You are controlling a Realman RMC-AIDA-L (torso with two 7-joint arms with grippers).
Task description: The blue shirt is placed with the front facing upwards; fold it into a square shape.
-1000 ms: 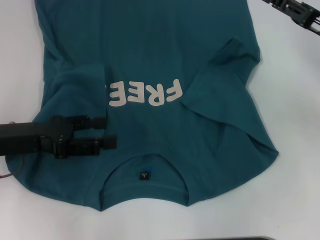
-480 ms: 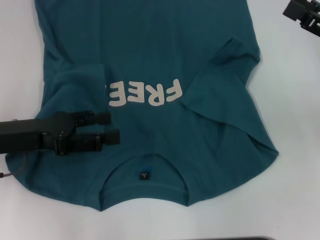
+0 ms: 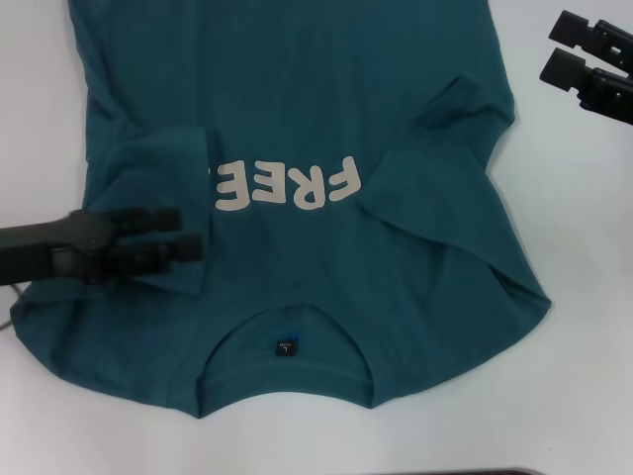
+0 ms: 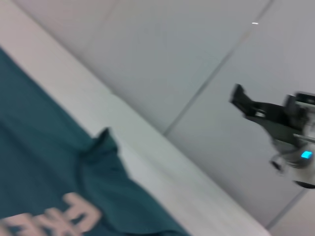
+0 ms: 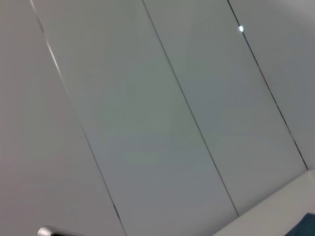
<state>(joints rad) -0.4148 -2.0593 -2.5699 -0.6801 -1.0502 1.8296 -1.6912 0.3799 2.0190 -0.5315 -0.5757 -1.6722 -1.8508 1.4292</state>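
- One shirt (image 3: 297, 119) here, teal-blue, spread front-up on the white table (image 3: 584, 297), collar end nearest the robot.
- One word printed on the chest: "FREE" (image 3: 287, 185) in pale letters, upside down from the head view. Its end is partly covered by the folded sleeve.
- One small dark label (image 3: 286, 347) inside the neck. There's a tiny mark on it but I can't read it.
- Two sleeves: the one on the robot's left is folded in over the chest, the one on its right (image 3: 465, 109) is rumpled and partly tucked in.
- Two grippers. The left gripper (image 3: 183, 233) sits over the folded left sleeve; its two fingers are a little apart with nothing between them, so it looks released.
- The right gripper (image 3: 559, 47) is off the shirt, over bare table at the far right, fingers apart and holding nothing.
- The left wrist view catches the shirt edge, part of the lettering and the other gripper farther off.
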